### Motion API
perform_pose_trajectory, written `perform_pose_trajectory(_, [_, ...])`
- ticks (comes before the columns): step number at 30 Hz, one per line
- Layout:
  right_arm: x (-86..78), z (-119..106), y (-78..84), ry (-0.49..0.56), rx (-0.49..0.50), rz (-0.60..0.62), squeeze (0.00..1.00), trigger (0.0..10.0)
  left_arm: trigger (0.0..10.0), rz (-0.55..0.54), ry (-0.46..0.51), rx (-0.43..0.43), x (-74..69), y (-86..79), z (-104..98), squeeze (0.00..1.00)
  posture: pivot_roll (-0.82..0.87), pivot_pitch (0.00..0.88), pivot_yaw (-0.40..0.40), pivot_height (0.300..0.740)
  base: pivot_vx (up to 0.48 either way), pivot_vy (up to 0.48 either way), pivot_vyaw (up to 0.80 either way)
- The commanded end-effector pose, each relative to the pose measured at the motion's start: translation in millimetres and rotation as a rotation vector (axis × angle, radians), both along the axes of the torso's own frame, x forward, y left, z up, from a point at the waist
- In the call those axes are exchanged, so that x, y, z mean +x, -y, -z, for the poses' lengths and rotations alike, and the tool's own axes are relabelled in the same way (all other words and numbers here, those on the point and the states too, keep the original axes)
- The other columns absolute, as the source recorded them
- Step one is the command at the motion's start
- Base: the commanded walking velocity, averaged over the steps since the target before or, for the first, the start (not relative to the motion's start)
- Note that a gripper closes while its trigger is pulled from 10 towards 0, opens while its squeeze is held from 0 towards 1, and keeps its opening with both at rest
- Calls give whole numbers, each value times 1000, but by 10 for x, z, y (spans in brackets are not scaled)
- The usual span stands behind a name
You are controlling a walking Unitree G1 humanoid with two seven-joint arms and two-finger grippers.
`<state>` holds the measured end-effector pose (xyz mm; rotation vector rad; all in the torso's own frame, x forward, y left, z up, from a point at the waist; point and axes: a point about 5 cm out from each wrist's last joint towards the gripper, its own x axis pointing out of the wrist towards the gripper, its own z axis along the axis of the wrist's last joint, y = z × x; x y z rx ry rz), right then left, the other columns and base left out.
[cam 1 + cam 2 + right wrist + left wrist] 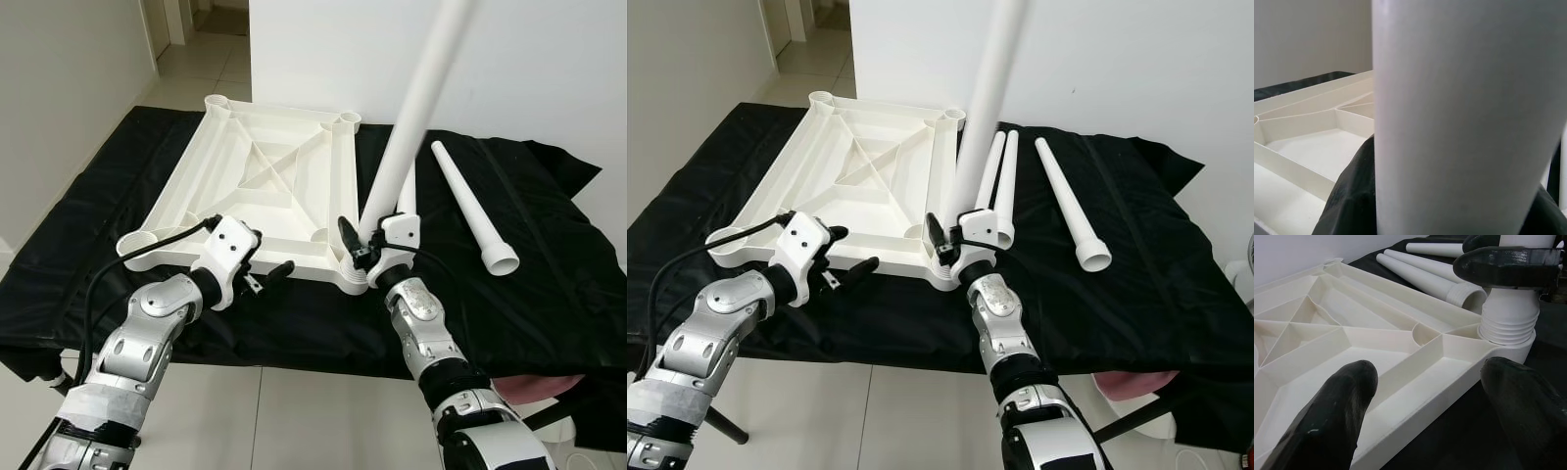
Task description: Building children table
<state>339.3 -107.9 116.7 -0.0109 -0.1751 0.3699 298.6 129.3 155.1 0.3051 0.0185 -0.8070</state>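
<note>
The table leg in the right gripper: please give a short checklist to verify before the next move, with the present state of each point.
1. Right gripper shut on the upright leg: ok.
2. Leg's threaded end seated in the near right corner socket of the tabletop: ok.
3. Leg fully screwed down: cannot tell; thread rings are visible above the socket.
4. Left gripper steadying the tabletop: not ok; open at the near edge, not gripping.
5. Spare legs lying on the black cloth, apart from the work: ok.
</note>
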Motion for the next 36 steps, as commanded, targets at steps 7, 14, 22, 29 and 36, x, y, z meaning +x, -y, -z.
perform_pose_trajectory(7, [-181,534,211,-232,-93,54,0,10000,10000,-34,20,2,30,-27,-44,0,43,19,-28,740,0,0,0])
perform_pose_trajectory(14, [-216,538,190,-202,-132,29,0,10000,10000,-34,19,4,31,-32,-49,0,42,21,-25,740,0,0,0])
perform_pose_trajectory(22, [-88,394,162,-203,-13,177,0,10000,10000,-28,17,3,28,-31,-51,0,45,23,-24,740,0,0,0])
perform_pose_trajectory(29, [-71,429,140,-252,46,208,0,10000,10000,-30,19,4,30,-37,-54,0,48,22,-22,740,0,0,0])
perform_pose_trajectory(36, [-44,401,130,-251,38,201,0,10000,10000,-31,19,6,35,-43,-57,0,46,21,-19,740,0,0,0])
